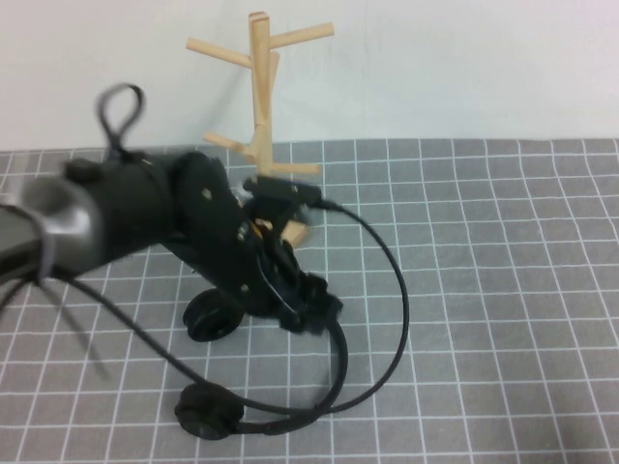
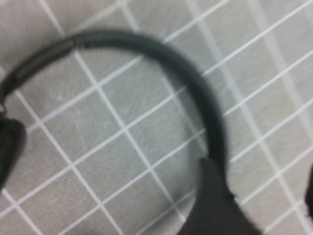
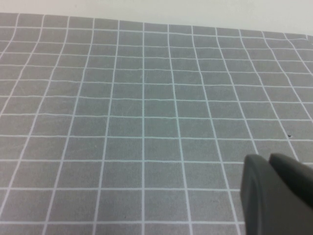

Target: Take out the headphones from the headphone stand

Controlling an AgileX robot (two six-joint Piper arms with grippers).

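Observation:
The black headphones (image 1: 395, 290) are off the pegs, in front of the light wooden headphone stand (image 1: 259, 97). One earcup (image 1: 208, 411) lies near the front edge and the thin headband loops out to the right. My left gripper (image 1: 311, 307) is low over the mat beside the stand's base. In the left wrist view this gripper (image 2: 258, 175) is open, with bare mat between the fingers. The headband (image 2: 146, 41) runs down to one finger (image 2: 210, 205). My right gripper (image 3: 276, 193) is shut and empty over bare mat, out of the high view.
A grey gridded mat (image 1: 503, 290) covers the table up to a white back wall. My left arm (image 1: 126, 208) and its cables cover the left part of the mat. A round black part (image 1: 210, 316) sits under the arm.

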